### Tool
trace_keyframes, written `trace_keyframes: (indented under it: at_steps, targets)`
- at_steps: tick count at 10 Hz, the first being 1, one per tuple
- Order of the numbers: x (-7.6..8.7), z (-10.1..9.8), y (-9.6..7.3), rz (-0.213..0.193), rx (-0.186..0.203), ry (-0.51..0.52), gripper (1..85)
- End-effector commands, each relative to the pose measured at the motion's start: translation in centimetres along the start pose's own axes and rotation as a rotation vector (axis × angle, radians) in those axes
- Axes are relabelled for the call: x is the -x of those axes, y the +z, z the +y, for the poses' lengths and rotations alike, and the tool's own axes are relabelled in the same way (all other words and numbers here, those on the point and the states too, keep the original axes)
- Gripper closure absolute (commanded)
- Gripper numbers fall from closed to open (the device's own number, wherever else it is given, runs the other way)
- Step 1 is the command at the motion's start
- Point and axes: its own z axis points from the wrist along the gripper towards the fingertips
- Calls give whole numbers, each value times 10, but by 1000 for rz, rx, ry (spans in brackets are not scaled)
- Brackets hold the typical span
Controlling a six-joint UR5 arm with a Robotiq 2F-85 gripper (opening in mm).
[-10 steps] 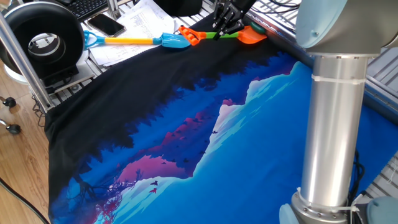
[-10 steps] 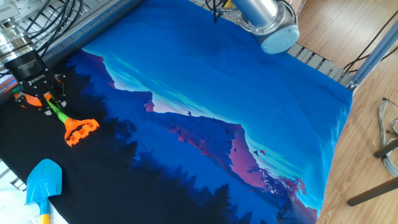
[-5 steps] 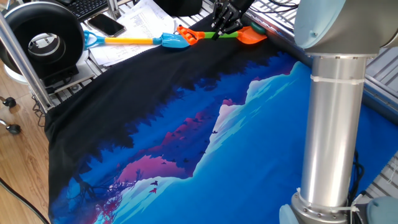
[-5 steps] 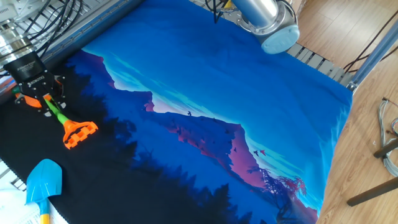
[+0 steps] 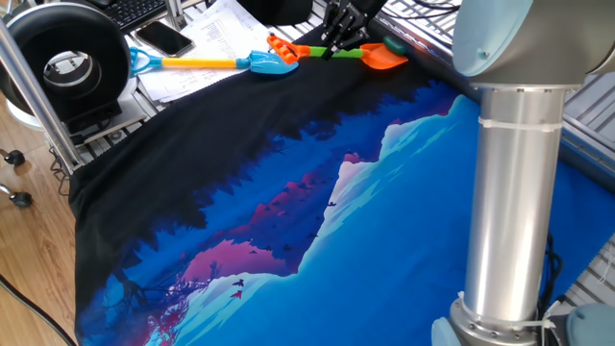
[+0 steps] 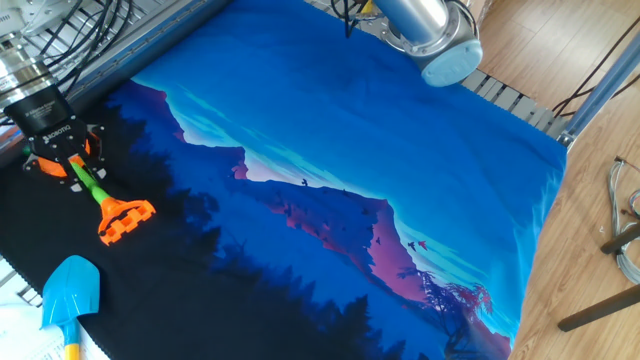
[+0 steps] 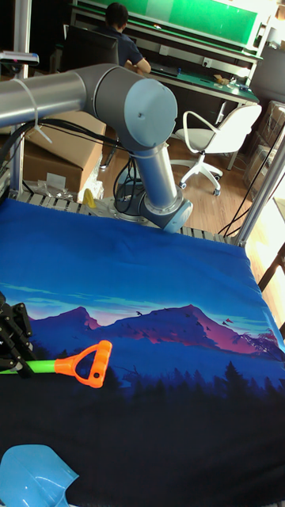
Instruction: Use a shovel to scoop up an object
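Note:
My gripper (image 5: pixel 338 44) is shut on the lime-green shaft of the shovel (image 5: pixel 317 52) at the far edge of the cloth. Left of it is the shovel's orange D handle (image 5: pixel 280 47); right of it is the orange blade (image 5: pixel 383 58). A small dark green object (image 5: pixel 396 44) lies right beside the blade's far side. From the other fixed view, the gripper (image 6: pixel 66 166) hides most of the blade, and the shovel's handle (image 6: pixel 124 220) points down and to the right. The tall fixed view has the gripper (image 7: pixel 11 350) at the left edge, with the shovel's handle (image 7: pixel 88 363) sticking out to the right.
A blue-bladed shovel (image 5: pixel 252 63) with a yellow shaft lies left of the orange handle, on papers at the cloth's edge. A phone (image 5: pixel 163 38) and a black round device (image 5: pixel 62 62) stand beyond. The arm's grey column (image 5: pixel 509 192) rises at the right.
The gripper has carried the shovel a short way toward its handle end. The dark green object has moved along with the blade.

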Motion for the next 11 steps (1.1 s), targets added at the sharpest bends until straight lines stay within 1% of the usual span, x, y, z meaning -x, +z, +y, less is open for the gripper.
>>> trace_keyframes:
  at_steps: [1,2,4,6,8,10,11]
  targets:
    - [7,-6,1,-9,-12,14,743]
    - [9,-6,2,-13,-13,19,743]
    - [10,-10,4,-4,-20,34,747]
    - [13,-14,8,-8,-26,46,747]
    - [14,-20,12,7,-37,60,747]
    - [14,-25,18,12,-43,69,747]
    - [12,-28,20,25,-49,74,747]
